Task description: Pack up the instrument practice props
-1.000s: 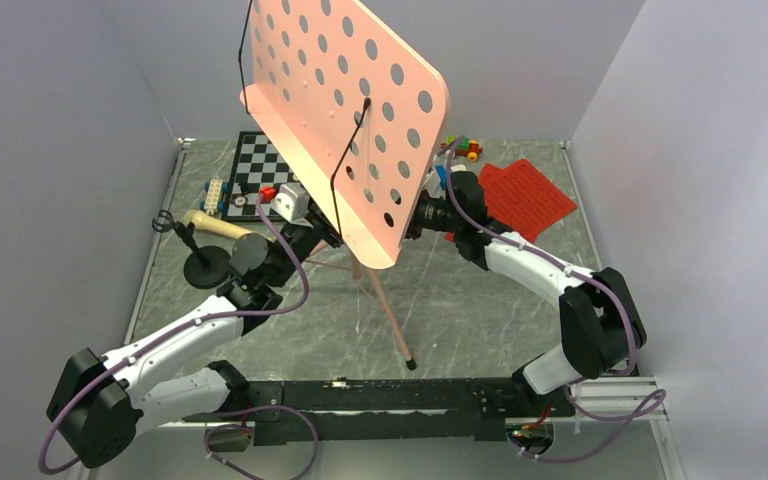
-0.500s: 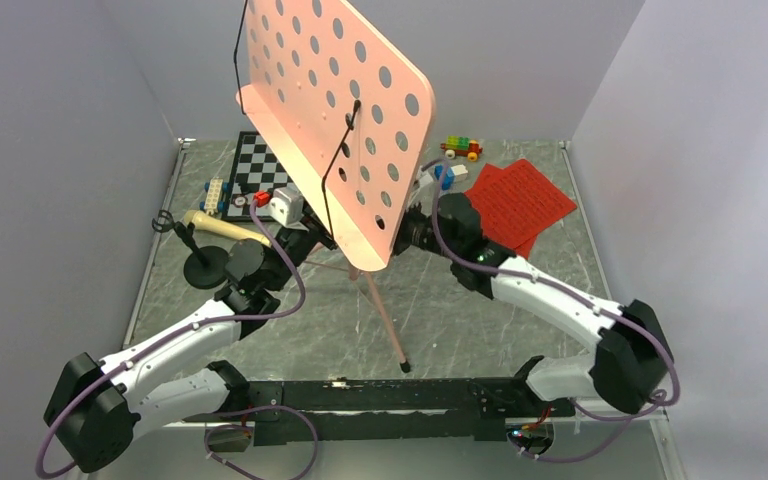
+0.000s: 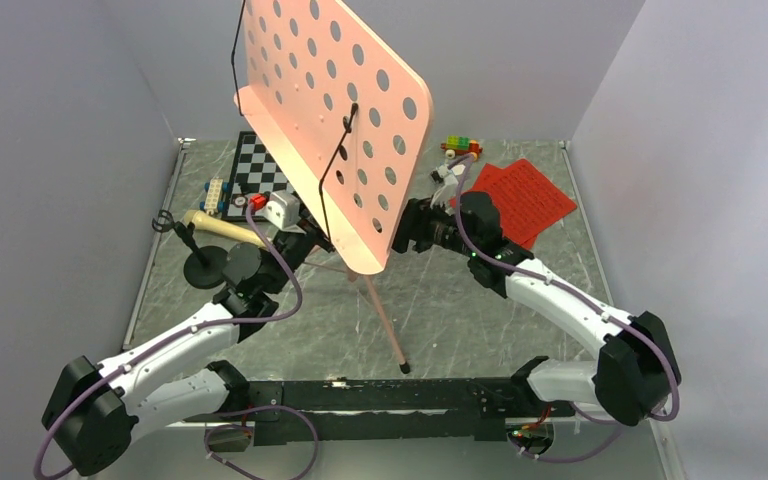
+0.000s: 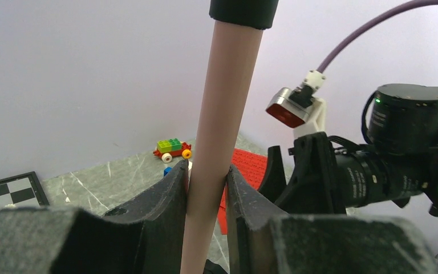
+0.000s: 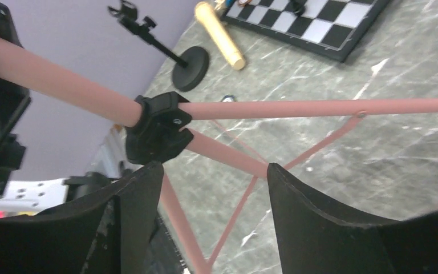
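Opened the right gripper [image 5: 214, 171] since a second ago: jaws now apart, clear of the pink tripod music stand [image 3: 330, 110], just right of its post. Keeps the left gripper [image 4: 205, 176] clamped on that post. Leaves the cream microphone [image 3: 215, 226] lying left of the stand, red sheet-music pages [image 3: 520, 195] right of it.

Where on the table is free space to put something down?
Bare marble lies near the front, between the music stand's tripod leg and the right arm. The far left is crowded: chessboard, microphone, its round-base stand. Red sheet-music pages fill the far right.
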Tool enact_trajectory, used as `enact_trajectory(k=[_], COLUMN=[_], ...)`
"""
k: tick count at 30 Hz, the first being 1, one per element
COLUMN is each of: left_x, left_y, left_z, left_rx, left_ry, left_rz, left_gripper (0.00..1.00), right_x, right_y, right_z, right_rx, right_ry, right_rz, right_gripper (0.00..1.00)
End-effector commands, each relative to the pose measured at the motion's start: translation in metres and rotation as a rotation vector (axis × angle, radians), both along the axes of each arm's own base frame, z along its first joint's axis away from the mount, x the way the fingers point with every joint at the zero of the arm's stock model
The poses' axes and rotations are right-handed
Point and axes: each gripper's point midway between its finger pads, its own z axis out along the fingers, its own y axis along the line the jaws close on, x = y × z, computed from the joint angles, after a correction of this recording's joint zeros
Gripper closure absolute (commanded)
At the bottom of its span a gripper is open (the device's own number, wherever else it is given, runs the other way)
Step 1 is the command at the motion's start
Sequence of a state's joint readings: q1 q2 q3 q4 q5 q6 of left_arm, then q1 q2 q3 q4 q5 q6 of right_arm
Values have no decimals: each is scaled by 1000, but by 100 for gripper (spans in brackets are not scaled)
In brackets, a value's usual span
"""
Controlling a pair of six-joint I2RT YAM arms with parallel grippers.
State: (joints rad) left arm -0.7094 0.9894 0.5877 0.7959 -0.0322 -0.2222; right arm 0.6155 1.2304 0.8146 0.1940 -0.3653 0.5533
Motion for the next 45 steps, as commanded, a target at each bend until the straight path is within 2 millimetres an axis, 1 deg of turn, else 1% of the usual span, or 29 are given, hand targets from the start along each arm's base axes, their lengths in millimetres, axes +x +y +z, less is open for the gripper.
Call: enact_trajectory(k=[1, 3, 5, 7, 10, 12, 18, 20, 22, 24, 26, 28, 31, 33, 34, 35, 38, 40, 42, 45], left_x=[-1, -2, -3, -3, -4, -5, -6, -7, -7, -7, -7, -7, -7, -6, -6, -6, -5, -4, -3, -2], left_y=[9, 10, 10, 10, 9, 9, 10, 11, 12, 11, 11, 11, 10, 10, 9, 9, 7, 6, 5, 2], left_z=[-11, -12, -13, -13, -13, -12, -12, -13, -13, -15, -16, -16, -18, -19, -19, -20, -23, -25, -27, -30], left_rx=[-20, -22, -23, -25, -23, -22, -11, -9, -9, -7, -4, -4, -1, 3, 4, 5, 9, 10, 9, 9], left_ry=[51, 50, 52, 53, 51, 49, 43, 43, 43, 47, 49, 50, 52, 56, 58, 61, 68, 73, 79, 88], left_rz=[22, 21, 20, 16, 9, 7, 10, 13, 13, 11, 11, 10, 8, 7, 7, 5, 1, -1, -5, -15], left_gripper=[100, 100, 100, 100, 100, 100, 100, 100, 100, 100, 100, 100, 100, 100, 100, 100, 100, 100, 100, 100], right_x=[-20, -23, -22, -17, -10, -6, 3, 2, 0, -2, -5, -5, -8, -5, -3, 3, 11, 15, 14, 9], right_y=[25, 32, 39, 46, 53, 54, 53, 54, 55, 53, 51, 49, 49, 48, 45, 43, 32, 27, 28, 37], right_z=[37, 41, 42, 34, 28, 26, 21, 19, 19, 17, 15, 13, 12, 11, 12, 8, 9, 2, 0, 2], right_rx=[149, 182, 193, 182, 188, 212, 244, 248, 259, 266, 277, 286, 280, 254, 228, 190, 111, 78, 62, 48], right_ry=[131, 165, 190, 232, 256, 267, 287, 295, 297, 302, 301, 303, 288, 243, 191, 139, -53, -121, -156, -212], right_rz=[168, 215, 247, 272, 285, 277, 272, 287, 301, 308, 311, 310, 330, 321, 301, 264, 170, 130, 135, 155], right_gripper=[26, 26, 27, 35, 49, 55, 64, 69, 75, 78, 86, 99, 100, 100, 100, 100, 100, 100, 100, 100])
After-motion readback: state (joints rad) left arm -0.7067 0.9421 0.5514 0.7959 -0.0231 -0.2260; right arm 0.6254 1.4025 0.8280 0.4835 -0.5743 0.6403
